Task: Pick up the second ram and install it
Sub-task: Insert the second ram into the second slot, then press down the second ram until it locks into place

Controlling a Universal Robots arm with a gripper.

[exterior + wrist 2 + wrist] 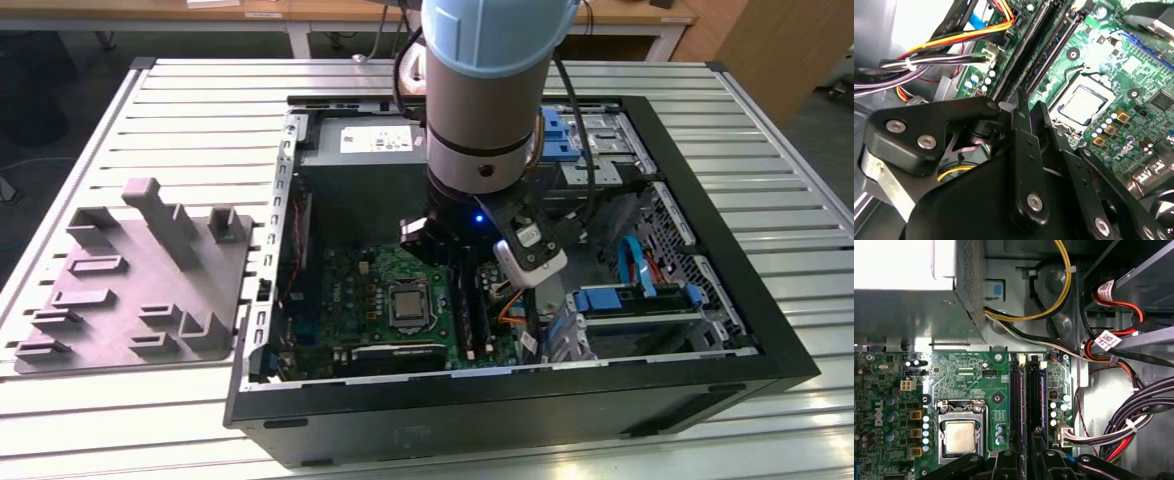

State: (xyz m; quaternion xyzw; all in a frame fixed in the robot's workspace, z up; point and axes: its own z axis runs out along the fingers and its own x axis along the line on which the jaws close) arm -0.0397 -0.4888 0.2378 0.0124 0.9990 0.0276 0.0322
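Note:
My gripper (1030,107) reaches down into the open computer case (747,350), over the motherboard's memory slots beside the silver CPU socket (960,436). Its two black fingers (1020,125) stand close together with only a thin gap. In that gap the second ram (1051,52) stands on edge, a long dark strip in line with the slot nearer the socket. In the first wrist view the ram (1015,405) runs down between the fingers, which hide its near end. Another dark board (1040,395) sits in the neighbouring slot. In the exterior view the gripper (443,248) hangs under the arm's wrist.
Bundles of coloured cables (1134,420) run close beside the slots. The metal power supply box (909,300) sits beyond the motherboard. Blue drive brackets (627,298) fill the case at the exterior view's right. A grey moulded holder (134,280) lies on the slatted table outside the case.

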